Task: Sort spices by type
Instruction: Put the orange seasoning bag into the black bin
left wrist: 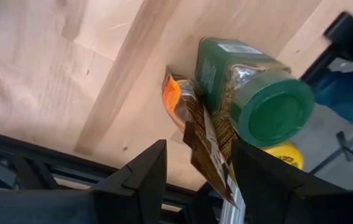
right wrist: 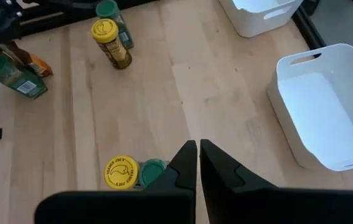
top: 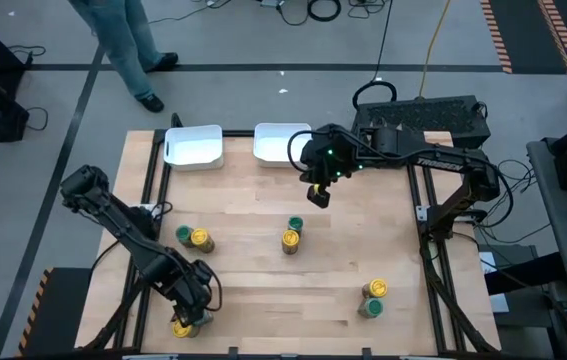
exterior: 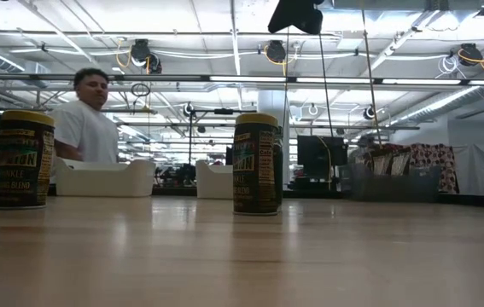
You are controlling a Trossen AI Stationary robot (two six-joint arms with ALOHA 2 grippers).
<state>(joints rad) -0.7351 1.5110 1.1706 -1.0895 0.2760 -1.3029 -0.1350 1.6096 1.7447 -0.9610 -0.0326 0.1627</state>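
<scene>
The left gripper (top: 191,318) stands at the near left corner of the wooden table (top: 263,215), its fingers (left wrist: 140,180) partly apart with a brown-orange packet (left wrist: 204,140) between them; whether they actually clamp the packet cannot be told. Just beyond that packet stands a green-lidded jar (left wrist: 251,93), touching it, and a yellow lid (left wrist: 285,155) shows just behind the jar's cap. The right gripper (top: 319,195) hangs above the table's far centre with its fingers (right wrist: 216,168) pressed together and nothing between them. Just beside it, toward the table's far edge, sit two white trays (top: 281,144), both holding nothing visible. Below and nearer than this gripper stands a yellow-lidded jar (top: 290,240) with a green-lidded one (top: 296,224) touching it. A second such pair (top: 195,238) stands left of that, between the two grippers. A third pair (top: 373,297) stands toward the near right, well apart from both grippers. In the low view, a person (exterior: 88,115) in a white shirt stands beyond the table's far edge.
</scene>
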